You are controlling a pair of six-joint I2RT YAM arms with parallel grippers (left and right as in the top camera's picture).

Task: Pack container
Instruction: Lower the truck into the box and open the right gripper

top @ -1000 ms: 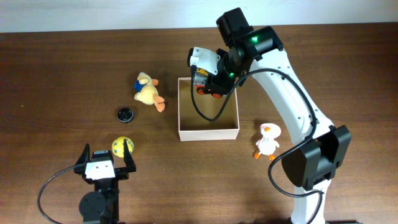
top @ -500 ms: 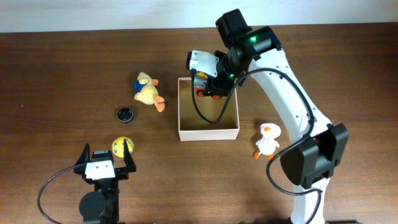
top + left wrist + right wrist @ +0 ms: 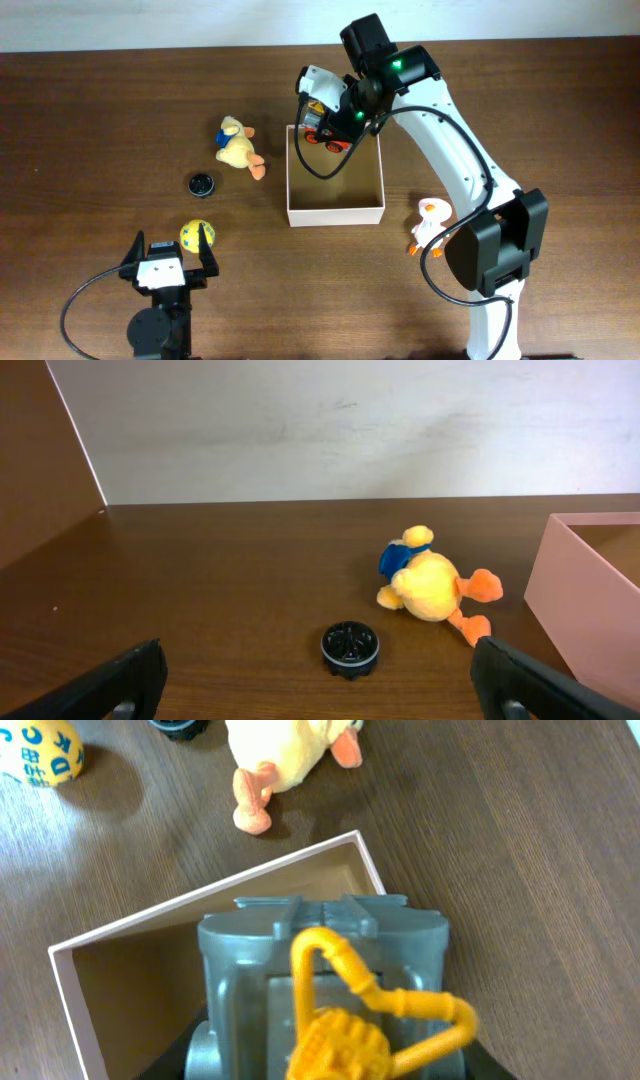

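Overhead: right gripper (image 3: 325, 128) is clamped on a grey toy (image 3: 328, 138) with orange wheels, over the far left corner of the container (image 3: 335, 213), which sits mid-table; left gripper (image 3: 170, 254) is at the near left, jaws spread with nothing between them, yellow ball (image 3: 196, 235) just beside one finger. Left wrist: the container's wall is at the right edge, well beyond the wide-apart fingers (image 3: 130, 678); plush duck (image 3: 430, 582) and black cap (image 3: 350, 648) lie ahead. Right wrist: the grey toy fills the near view; the container's open corner is right below it.
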